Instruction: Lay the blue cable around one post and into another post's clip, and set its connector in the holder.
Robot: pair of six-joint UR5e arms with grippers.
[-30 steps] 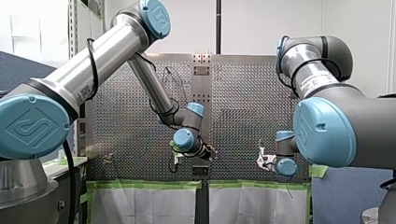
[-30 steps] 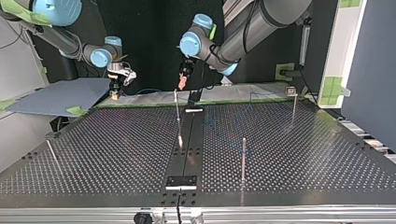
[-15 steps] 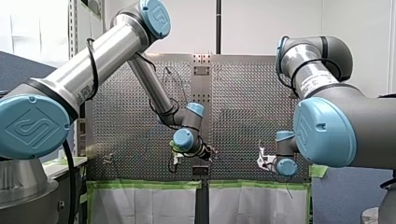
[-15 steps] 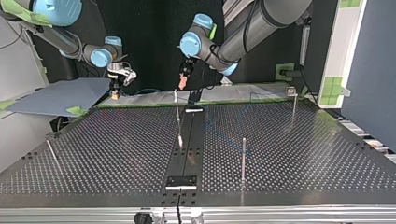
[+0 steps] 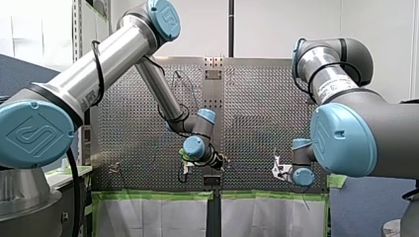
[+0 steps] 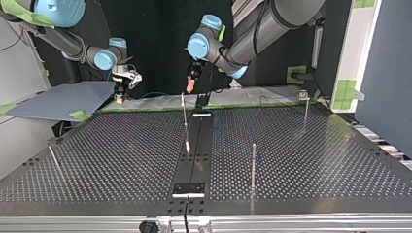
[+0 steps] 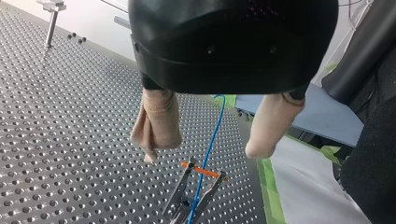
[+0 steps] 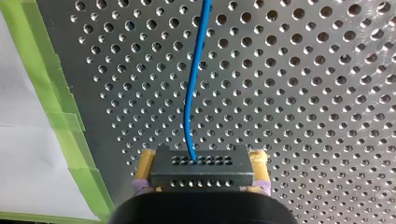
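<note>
Up front, my left tool [image 5: 221, 162] and my right tool [image 5: 277, 170] sit low over the perforated worktop [image 5: 148, 128]. Top view: four thin posts [image 6: 253, 162] stand upright. Left wrist view: beige fingers [image 7: 156, 122] are apart, and one blue cable [image 7: 211, 140] runs lengthwise beneath them through a metal clip [image 7: 179, 198]. Right wrist view: yellow pads [image 8: 144, 163] clamp the black connector [image 8: 201, 170], and the cable leads straight ahead.

Two robot arms at one perforated table [image 6: 121, 145]: my left arm [image 5: 113, 54], my right arm [image 5: 346, 138]; two grippers, left gripper [image 7: 203, 154], right gripper [image 8: 203, 158], two padded fingers [image 7: 156, 126] each; one blue cable [image 8: 192, 79]; one dark connector [image 8: 201, 170]; three upright posts in top view: centre post [image 6: 184, 119], post nearer camera [image 6: 253, 165], post at view's right [image 6: 305, 109]; one thin slanted rod [image 6: 53, 158] at that view's left; one metal clip [image 7: 177, 196] in left wrist view
</note>
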